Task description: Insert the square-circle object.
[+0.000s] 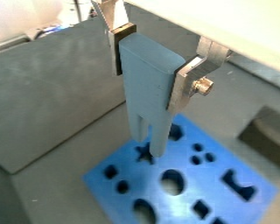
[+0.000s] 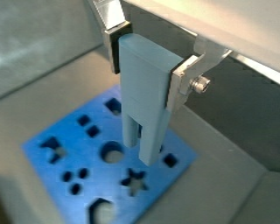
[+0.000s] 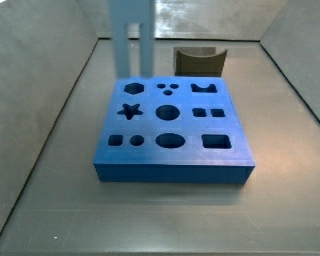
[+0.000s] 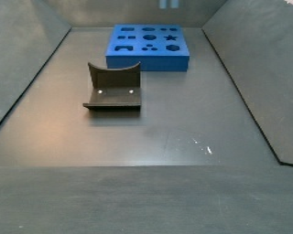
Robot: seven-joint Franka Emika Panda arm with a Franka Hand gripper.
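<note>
Pale blue plastic is what the hand [image 1: 154,68] pinches: a long straight bar [image 1: 149,96] clamped by its upper end between the two silver fingers [image 1: 189,80], which press on its opposite flat faces. The bar hangs upright below the hand, its lower end pointing down at the blue board [image 1: 189,188].

Both wrist views show the grip closely, with the hand [image 2: 149,66] above the bar [image 2: 145,105] and the board [image 2: 78,149] beneath. They also show that the bar's lower end is split by a slot into two short prongs, close to the board's star-shaped hole [image 1: 143,154]. Whether the prongs touch the board or stop just above it is hard to say from these angles.

In a side view the bar [image 3: 131,40] stands as a pale upright strip over the far left corner of the board [image 3: 170,170]. Its top runs out of the picture, so the hand is out of sight. That view also shows the dark fixture [image 3: 199,62] just behind the board, towards the far edge of the desk [image 3: 163,215].

In a side view from the opposite end, the board [image 4: 149,64] lies near the far edge of the desk [image 4: 174,128]. The fixture [image 4: 113,91] stands in front of it, left of the middle, and I cannot make out the bar or hand.
</note>
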